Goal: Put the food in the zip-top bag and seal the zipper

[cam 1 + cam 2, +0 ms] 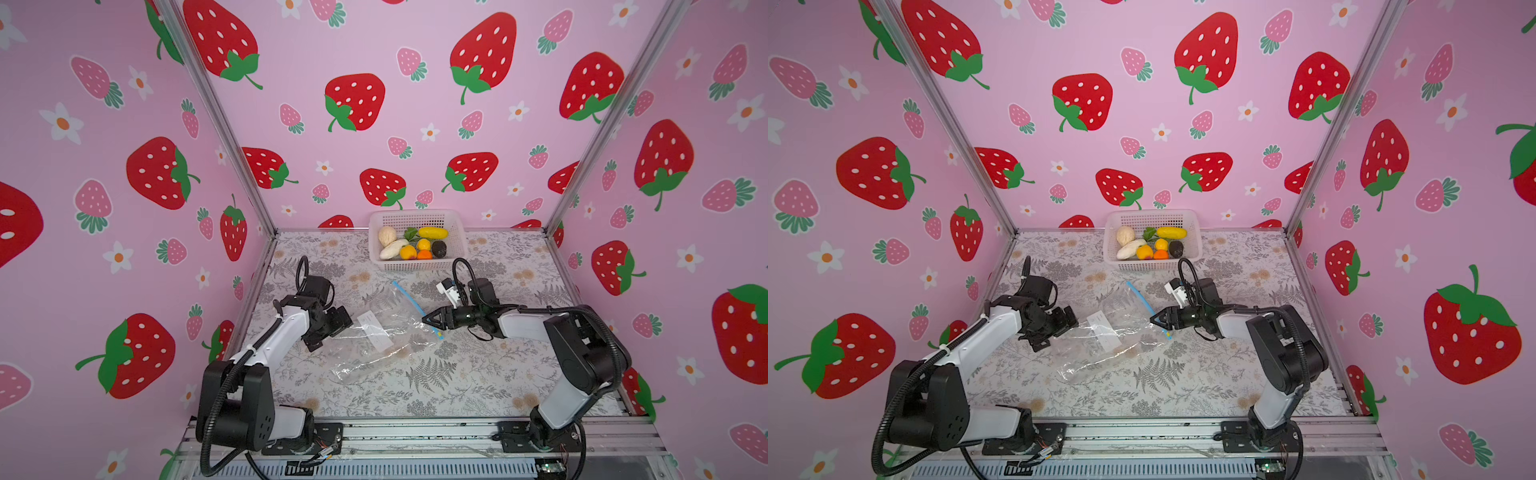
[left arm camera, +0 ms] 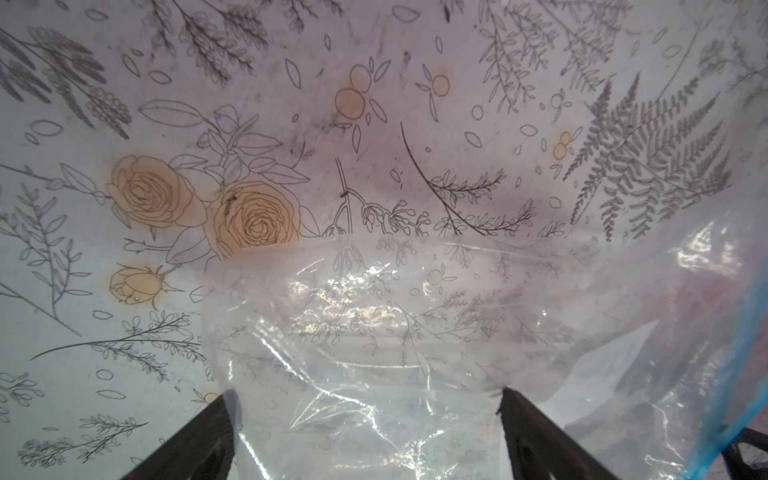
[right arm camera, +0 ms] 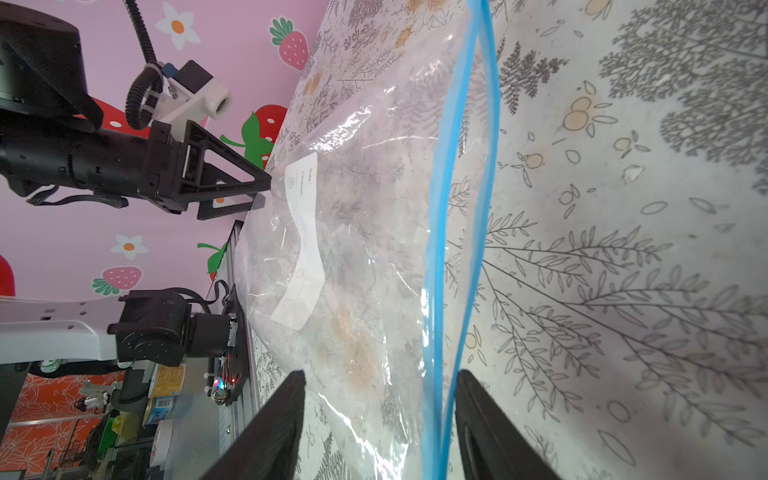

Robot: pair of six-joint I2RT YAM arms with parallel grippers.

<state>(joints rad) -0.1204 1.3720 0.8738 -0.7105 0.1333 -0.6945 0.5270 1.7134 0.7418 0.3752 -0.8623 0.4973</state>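
The zipper (image 3: 435,224) lies between the right hand's (image 3: 379,374) parted fingers.

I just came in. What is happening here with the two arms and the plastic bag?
Two robot arms work on a clear zip-top bag lying on the flowered table. The left tool is open over the bag's end far from the zipper. The right tool is open, with the blue zipper between its jaws; the mouth is slightly parted. The toy fruits and vegetables all lie in the white basket at the back; the bag is empty.
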